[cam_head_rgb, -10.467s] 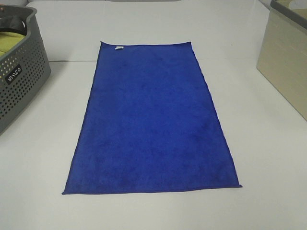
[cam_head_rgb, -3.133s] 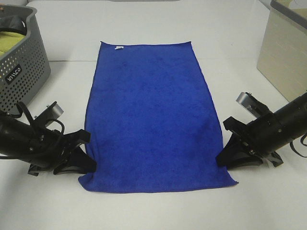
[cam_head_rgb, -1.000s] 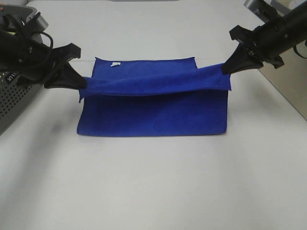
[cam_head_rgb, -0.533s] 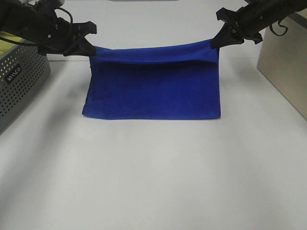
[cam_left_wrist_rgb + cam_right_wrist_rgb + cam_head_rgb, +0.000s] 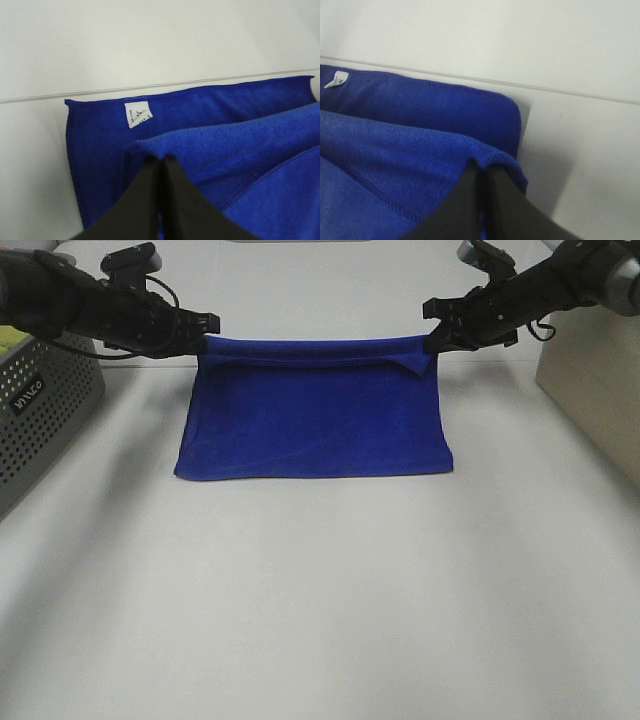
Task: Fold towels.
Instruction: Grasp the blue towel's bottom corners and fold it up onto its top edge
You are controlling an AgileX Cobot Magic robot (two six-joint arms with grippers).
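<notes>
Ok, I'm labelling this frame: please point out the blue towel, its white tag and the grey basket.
blue towel [image 5: 315, 425]: exterior high view, middle of its top layer.
white tag [image 5: 137, 115]: left wrist view, its centre.
grey basket [image 5: 45, 410]: exterior high view, perforated side wall.

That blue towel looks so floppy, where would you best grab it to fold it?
By the two corners of one edge, each tool coming in low from its own outer side. The towel is limp and lies flat, so only its edges offer a grip. Pinched at the corners, as the left tool and right tool hold it now, the edge is spread between them.
</notes>
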